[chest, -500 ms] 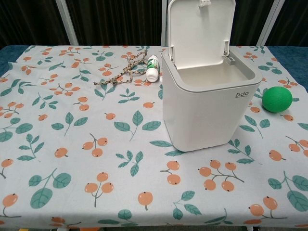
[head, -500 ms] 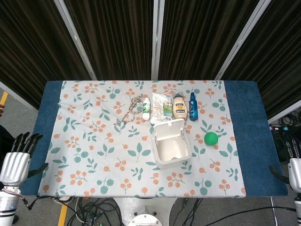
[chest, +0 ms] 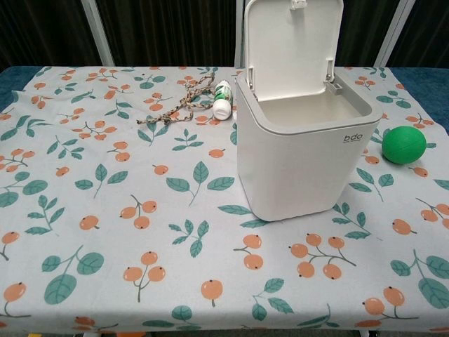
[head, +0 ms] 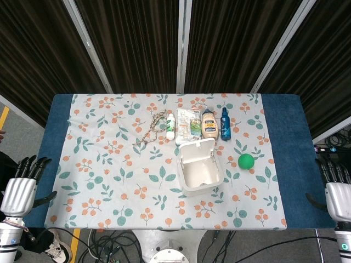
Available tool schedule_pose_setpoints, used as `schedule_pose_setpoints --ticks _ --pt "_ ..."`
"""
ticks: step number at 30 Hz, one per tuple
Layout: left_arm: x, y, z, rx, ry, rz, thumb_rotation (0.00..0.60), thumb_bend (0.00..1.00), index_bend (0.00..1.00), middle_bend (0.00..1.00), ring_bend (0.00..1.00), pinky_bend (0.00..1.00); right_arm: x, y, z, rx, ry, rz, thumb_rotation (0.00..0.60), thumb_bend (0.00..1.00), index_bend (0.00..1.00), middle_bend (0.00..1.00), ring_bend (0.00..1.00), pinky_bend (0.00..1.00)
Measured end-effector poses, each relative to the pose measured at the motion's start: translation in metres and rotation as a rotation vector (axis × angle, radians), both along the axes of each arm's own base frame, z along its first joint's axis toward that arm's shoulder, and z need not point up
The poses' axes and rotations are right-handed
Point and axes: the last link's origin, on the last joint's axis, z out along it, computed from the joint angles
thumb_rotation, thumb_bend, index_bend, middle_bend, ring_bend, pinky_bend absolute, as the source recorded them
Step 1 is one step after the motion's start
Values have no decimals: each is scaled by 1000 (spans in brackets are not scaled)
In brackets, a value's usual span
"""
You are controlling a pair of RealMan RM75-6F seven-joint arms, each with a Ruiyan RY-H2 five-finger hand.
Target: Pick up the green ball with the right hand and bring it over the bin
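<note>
The green ball [head: 246, 160] lies on the flowered cloth just right of the white bin [head: 200, 167]; the chest view shows the ball [chest: 403, 144] beside the bin [chest: 302, 151], whose lid stands open. My right hand [head: 336, 189] hangs off the table's right edge, well to the right of the ball and nearer me, fingers apart and holding nothing. My left hand [head: 22, 186] sits off the left edge, fingers spread and empty. Neither hand shows in the chest view.
Behind the bin stand a small white bottle [head: 170, 125], a packet [head: 188, 126], a beige bottle [head: 209, 125] and a blue bottle [head: 225, 124]. A twig-like cord [head: 149, 130] lies left of them. Dark curtains back the table.
My right hand has moved inward a little towards the table, showing more of itself. My left hand shifted slightly. The ball and bin stay put.
</note>
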Motion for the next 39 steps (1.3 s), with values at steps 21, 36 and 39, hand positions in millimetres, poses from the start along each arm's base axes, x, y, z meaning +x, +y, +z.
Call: schedule_pose_setpoints --ticks 21,36,39 --pt "-1 1 -6 -22 4 3 600 127 142 130 43 81 58 -97 -76 281 97 86 600 117 0 0 0 120" --pt "-8 0 -7 -25 -2 19 600 126 146 131 43 81 79 -136 -130 378 154 40 600 148 0 44 0 248" --pt "-8 0 -7 -25 -3 21 600 127 146 131 43 81 78 -137 -136 392 162 26 600 154 0 65 3 302"
